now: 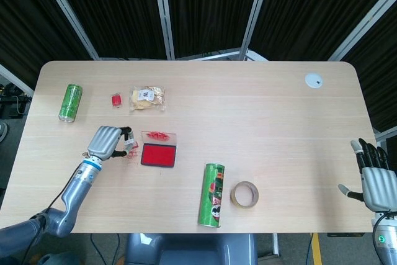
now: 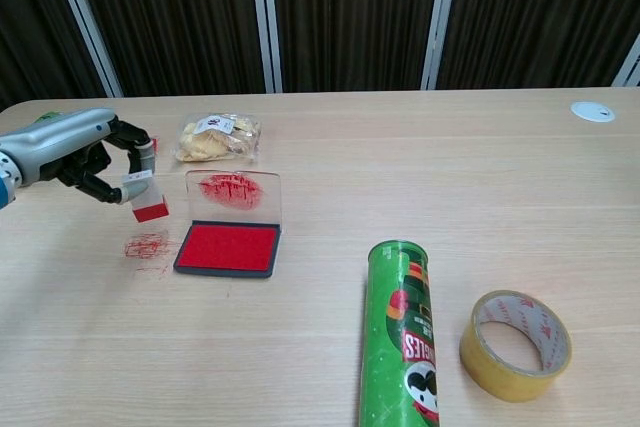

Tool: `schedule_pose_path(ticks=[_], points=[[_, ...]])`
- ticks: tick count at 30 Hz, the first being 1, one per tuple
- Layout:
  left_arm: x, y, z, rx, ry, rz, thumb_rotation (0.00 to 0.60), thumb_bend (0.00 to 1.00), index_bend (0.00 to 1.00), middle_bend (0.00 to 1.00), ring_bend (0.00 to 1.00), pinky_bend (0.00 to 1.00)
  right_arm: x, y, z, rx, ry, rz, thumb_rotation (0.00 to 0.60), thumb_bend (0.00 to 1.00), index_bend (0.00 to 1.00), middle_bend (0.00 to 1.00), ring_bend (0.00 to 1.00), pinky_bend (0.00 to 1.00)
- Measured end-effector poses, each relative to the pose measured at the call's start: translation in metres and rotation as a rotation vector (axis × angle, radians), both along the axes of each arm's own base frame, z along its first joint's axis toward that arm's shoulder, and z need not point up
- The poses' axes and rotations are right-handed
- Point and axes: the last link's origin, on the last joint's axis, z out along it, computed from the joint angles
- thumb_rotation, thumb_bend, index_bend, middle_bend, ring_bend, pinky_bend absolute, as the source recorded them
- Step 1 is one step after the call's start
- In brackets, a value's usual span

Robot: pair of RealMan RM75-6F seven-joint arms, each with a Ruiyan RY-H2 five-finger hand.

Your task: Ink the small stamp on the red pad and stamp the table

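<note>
While the counter point(image 2: 400, 177) carries everything before us, our left hand point(image 2: 70, 147) hangs above its left part, fingers point(image 2: 125, 137) curled around the small stamp point(image 2: 148, 202). We pinch the stamp's pale body near the top, and its red face points down, clear of the wood, just above a smudged red print point(image 2: 148, 246) on the counter. The red pad point(image 2: 229, 247) lies open just to the right of that print, its clear lid point(image 2: 233, 197) standing upright at the far edge and smeared with red ink. Our right hand point(image 1: 375, 181) shows at the counter's right edge in the head view, fingers spread and straight, holding nothing and touching nothing. A green chip tube point(image 2: 400, 337) lies on its side near the front, and a tape roll point(image 2: 516, 344) rests beside it.
</note>
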Motion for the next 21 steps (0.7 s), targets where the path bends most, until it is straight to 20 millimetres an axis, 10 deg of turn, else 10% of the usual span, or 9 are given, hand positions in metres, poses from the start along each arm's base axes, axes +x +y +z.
schedule_pose_path(ticks=[21], points=[[-0.049, -0.002, -0.008, -0.018, 0.010, 0.123, 0.600, 0.39, 0.51, 0.50, 0.92, 1.00, 0.001, -0.001, -0.001, 0.003, -0.001, -0.002, 0.600, 0.00, 0.00, 0.00, 0.00, 0.00]])
